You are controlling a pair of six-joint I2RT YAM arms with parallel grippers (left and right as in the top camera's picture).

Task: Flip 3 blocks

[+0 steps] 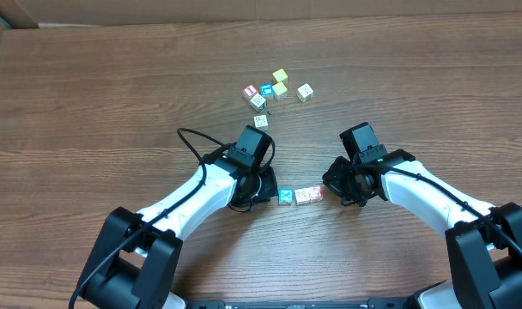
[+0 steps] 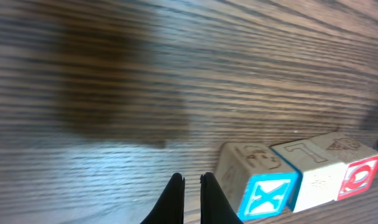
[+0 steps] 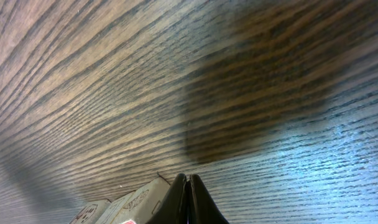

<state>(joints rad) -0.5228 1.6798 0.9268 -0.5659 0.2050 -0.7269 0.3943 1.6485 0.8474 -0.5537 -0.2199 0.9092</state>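
Between the two tools on the desk (image 1: 89, 103) I count one row of three blocks (image 1: 300, 196), set side by side and nearly touching. Seven more loose cubes (image 1: 265, 93) lie well apart at the far side. Two of them are yellow-topped, one is red-topped, one is blue-topped, and the others are pale. One of the pale ones sits a little apart from the cluster, nearer my left arm.

From the left wrist camera I can see the row up close. The X block (image 2: 263, 186) is plain wood on its side, with carved marks on its top, and the face toward the camera carries a white X on teal-blue. The middle block (image 2: 316, 177) is pale, with a blue edge along its top and faint marks I cannot read. The third block (image 2: 361, 175) shows a red ring on a white face. From overhead the X block is the end nearest my left arm, and the two pale, red-marked ones run toward my right arm.

I have two tools, one on each arm. The left tool (image 2: 192, 182) has its fingers drawn together with only a sliver between them. It grips nothing and sits low over the desk, just beside the X block without touching it. The right tool (image 3: 187, 180) has its fingers pressed flat together and is also empty. It sits near the other end of the row, which only just shows at the bottom edge of its wrist camera.
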